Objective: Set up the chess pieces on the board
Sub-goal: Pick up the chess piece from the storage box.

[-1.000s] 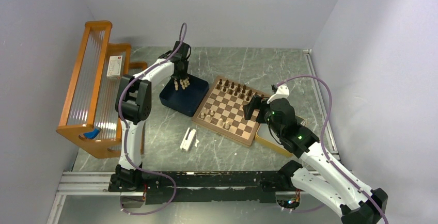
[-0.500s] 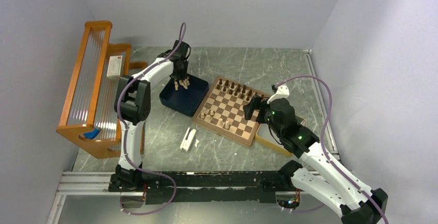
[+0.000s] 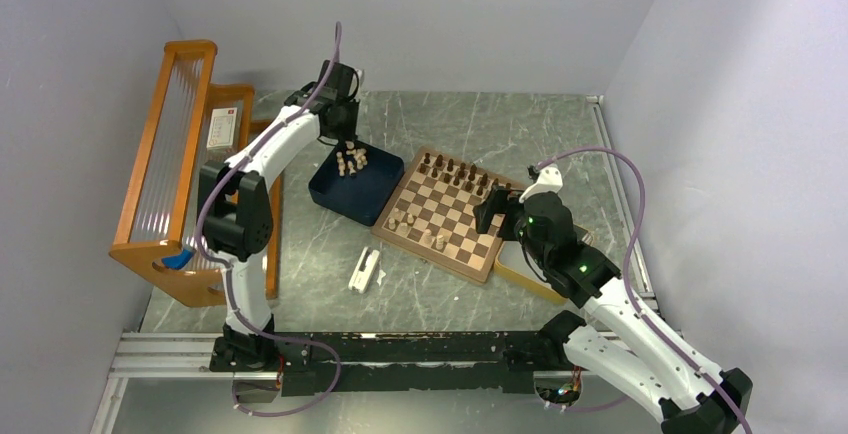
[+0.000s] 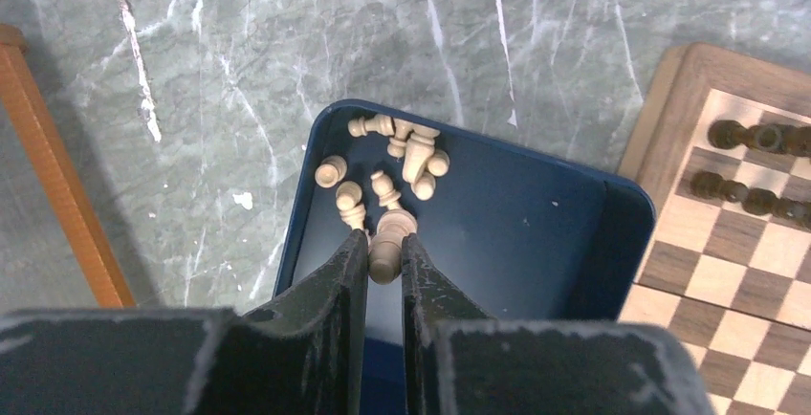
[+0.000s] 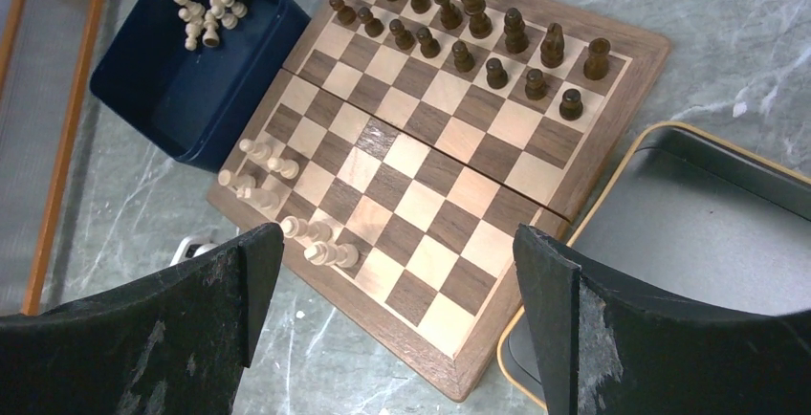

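I am looking at the grey tabletop (image 3: 470, 119) first, then at the one board (image 5: 421, 207) lying in the middle of it, with one dark blue tray (image 4: 536, 233) just beside its left edge and one yellow-rimmed tray (image 5: 708, 233) touching its right corner. The right fingers (image 5: 182, 324) are standing wide apart above the near side of the board and are gripping nothing. The left fingers (image 4: 348, 276) are hanging over the blue tray and are clamping one pale piece (image 4: 387, 246) near its end only. I am thinking this piece may swing or slip out while travelling, because the hold is so short. Also, the pale pieces on the board (image 5: 260, 174) are crowding the near left corner, so a careless lowering may knock them over. I am counting sixteen dark pieces (image 5: 459, 52) in two rows at the far edge, about seven pale ones on the board, and roughly nine loose pale pieces (image 4: 402, 152) heaped in the blue tray; this last heap I cannot count exactly.
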